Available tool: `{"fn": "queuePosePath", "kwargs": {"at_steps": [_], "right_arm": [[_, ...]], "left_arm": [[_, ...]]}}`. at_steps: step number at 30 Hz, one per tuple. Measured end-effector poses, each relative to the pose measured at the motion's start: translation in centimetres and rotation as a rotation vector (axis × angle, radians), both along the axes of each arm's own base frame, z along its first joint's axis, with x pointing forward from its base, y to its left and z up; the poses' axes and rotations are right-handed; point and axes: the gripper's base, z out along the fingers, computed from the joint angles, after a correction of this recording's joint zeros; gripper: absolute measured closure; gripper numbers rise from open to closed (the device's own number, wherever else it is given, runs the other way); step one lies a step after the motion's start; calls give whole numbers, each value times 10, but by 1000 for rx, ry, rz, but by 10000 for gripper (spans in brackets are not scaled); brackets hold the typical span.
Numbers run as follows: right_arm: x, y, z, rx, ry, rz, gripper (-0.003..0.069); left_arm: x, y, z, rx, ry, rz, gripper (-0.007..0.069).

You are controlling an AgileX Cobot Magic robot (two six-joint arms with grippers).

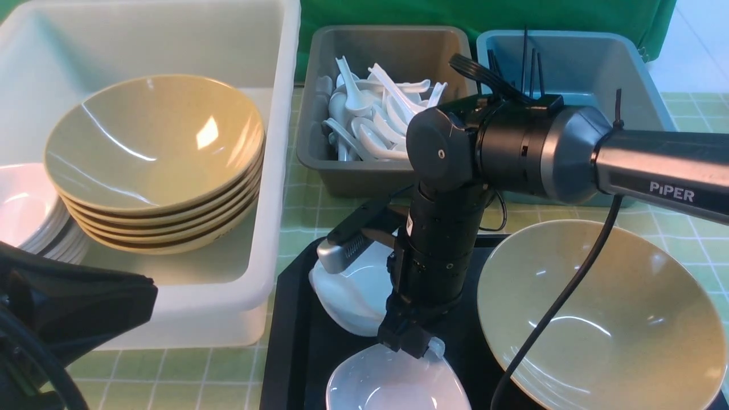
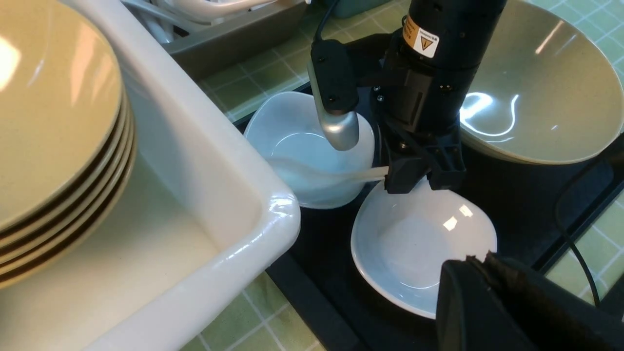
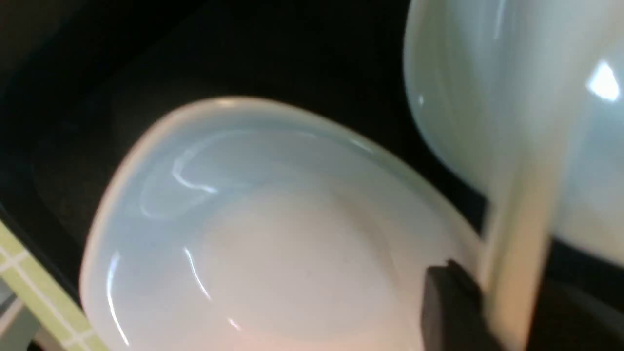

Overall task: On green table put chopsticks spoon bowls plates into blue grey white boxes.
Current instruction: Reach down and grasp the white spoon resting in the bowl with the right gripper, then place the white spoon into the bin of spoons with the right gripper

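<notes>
Front view's edge cuts off the large tan bowl (image 1: pixel 598 319).

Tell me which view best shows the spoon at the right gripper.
The left wrist view: the spoon shows from bowl to handle at the right gripper. The right wrist view shows it blurred; the front view mostly hides its handle.

The bowls (image 1: pixel 154 142) looked like glazed ceramic, smooth and glossy. The 2 white dishes (image 2: pixel 424 248) and the spoons (image 1: pixel 356 99) had a slick porcelain shine. The white tub (image 1: pixel 262 296) was smooth plastic with a soft gloss on its rim; the grey box (image 1: pixel 353 176) and blue-grey box (image 1: pixel 615 62) looked like duller plastic. The tray (image 2: pixel 326 273) was dark and mostly matt. The backdrop (image 1: pixel 387 11) looked like green cloth.
</notes>
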Motion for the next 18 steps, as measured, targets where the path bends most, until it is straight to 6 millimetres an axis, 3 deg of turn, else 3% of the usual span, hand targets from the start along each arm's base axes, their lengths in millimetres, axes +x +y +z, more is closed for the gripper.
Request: {"fn": "queuePosePath", "kwargs": {"at_steps": [5,8,13,15,18], "right_arm": [[2,2,11,-10,16,-14,512],[8,6,30,9,-8,-36,512],[40,-1,78,116,-133,-174,512],[49,-7,87,134,-157,-215,512],[78,-33,110,204,-249,-389,512]], "left_arm": [[0,0,0,0,0,0,626],[0,0,0,0,0,0,626],[0,0,0,0,0,0,626],[0,0,0,0,0,0,626],[0,0,0,-1,0,0,626]]}}
